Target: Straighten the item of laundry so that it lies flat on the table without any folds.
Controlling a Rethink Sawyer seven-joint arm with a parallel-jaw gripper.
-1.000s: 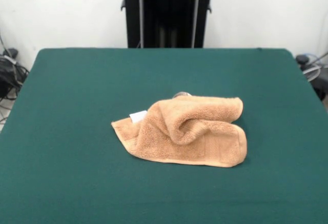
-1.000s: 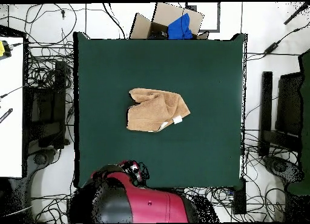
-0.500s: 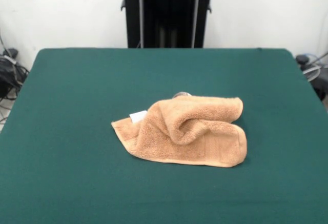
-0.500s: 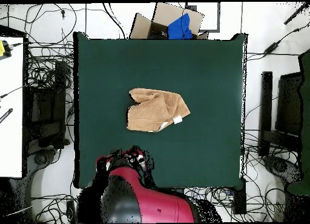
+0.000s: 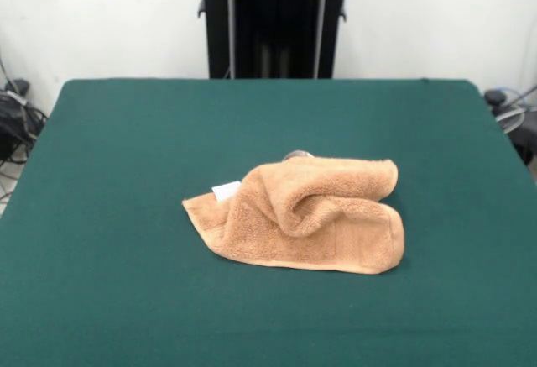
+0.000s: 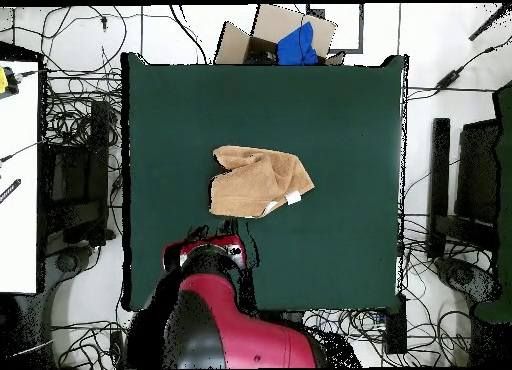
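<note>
Towel [image 5: 306, 216] is thick looped terry cloth, fuzzy and matt orange-tan, with a flatter woven band along the near edge and a small smooth white tag [image 5: 226, 191] at its left. Table [image 5: 126, 140] top is dark green felt-like cloth, matt and even, no shine. Arm [image 6: 225, 311] shell in the overhead view looks like glossy red and black hard plastic; cardboard box [image 6: 262, 31] past the table's far edge is dull brown with blue cloth inside.

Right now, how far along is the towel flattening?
Nothing looks done: the towel sits bunched on the table, its top layer rolled over, one white tag showing. In hand: the arm is over the table's edge near the towel, not touching it. Left: grasp, pull open, lay flat.
</note>
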